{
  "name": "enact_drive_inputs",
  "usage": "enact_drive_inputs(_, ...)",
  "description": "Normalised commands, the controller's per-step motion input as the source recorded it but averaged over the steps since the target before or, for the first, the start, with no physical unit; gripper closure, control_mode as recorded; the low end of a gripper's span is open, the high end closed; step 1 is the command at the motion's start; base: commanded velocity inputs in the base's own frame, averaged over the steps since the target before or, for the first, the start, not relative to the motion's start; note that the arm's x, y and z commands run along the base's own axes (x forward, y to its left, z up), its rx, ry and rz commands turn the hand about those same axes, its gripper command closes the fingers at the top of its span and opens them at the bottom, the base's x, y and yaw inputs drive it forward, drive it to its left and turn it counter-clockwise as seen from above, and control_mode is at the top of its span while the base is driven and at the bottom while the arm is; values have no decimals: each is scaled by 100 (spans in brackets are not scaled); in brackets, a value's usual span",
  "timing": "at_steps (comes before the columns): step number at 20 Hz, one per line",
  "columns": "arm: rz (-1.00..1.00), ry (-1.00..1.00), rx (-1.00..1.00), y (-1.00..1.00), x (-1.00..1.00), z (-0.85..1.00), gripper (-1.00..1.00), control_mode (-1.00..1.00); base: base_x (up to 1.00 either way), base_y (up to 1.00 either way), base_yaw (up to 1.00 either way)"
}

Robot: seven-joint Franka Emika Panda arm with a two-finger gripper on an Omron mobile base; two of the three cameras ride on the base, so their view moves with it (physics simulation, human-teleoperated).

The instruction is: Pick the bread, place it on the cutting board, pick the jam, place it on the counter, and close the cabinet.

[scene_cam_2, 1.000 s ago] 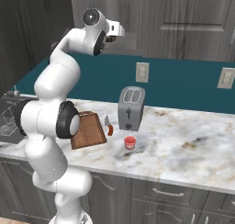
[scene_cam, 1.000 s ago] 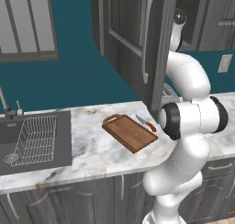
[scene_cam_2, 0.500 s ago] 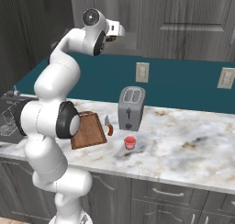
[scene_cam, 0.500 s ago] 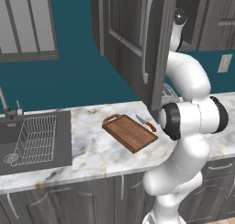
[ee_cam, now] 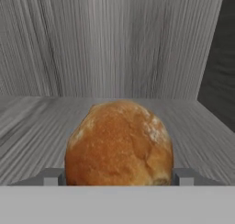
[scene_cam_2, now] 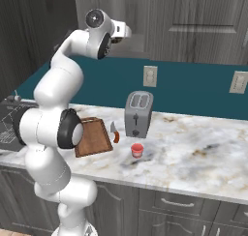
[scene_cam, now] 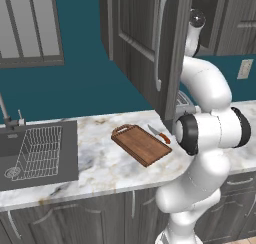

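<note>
The cabinet (scene_cam: 145, 43) hangs above the table (scene_cam_2: 203, 157) with its door swung open; the long silver bar handle (scene_cam: 161, 38) runs down the door's front face. The white arm reaches up into the cabinet interior.

The table runs from the sink (scene_cam: 35, 153) at its left end to the right edge of the right base view. The wire dish rack (scene_cam: 42, 148) lies in the sink basin.

The cutting board (scene_cam: 141, 144) lies flat around the middle of the table's depth, right of the sink, with its handle loop at the end toward the sink. Its surface is bare. A knife with a red handle (scene_cam: 160, 134) lies on the table just beside the board's far right side.

The toaster (scene_cam_2: 138, 114) stands upright toward the back edge of the table, right of the board.

The jam (scene_cam_2: 137, 150) stands upright on the table, in front of the toaster and near the front edge, apart from the board.

The bread (ee_cam: 119, 145) rests on the cabinet shelf (ee_cam: 36, 126), in front of the grey back wall. In the hand view it sits between the two fingertips (ee_cam: 184, 176) of the claw (ee_cam: 119, 179). The tips stand at either flank of the bread; whether they press on it cannot be told.
</note>
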Motion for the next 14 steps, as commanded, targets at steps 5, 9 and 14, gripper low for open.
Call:
enact_drive_inputs(5,0,0,0,0,-29,15,100,-100,0,0,0)
enact_drive_inputs(9,0,0,0,0,-44,1,100,-100,0,0,0)
enact_drive_inputs(14,0,0,0,0,-52,0,100,-100,0,0,0)
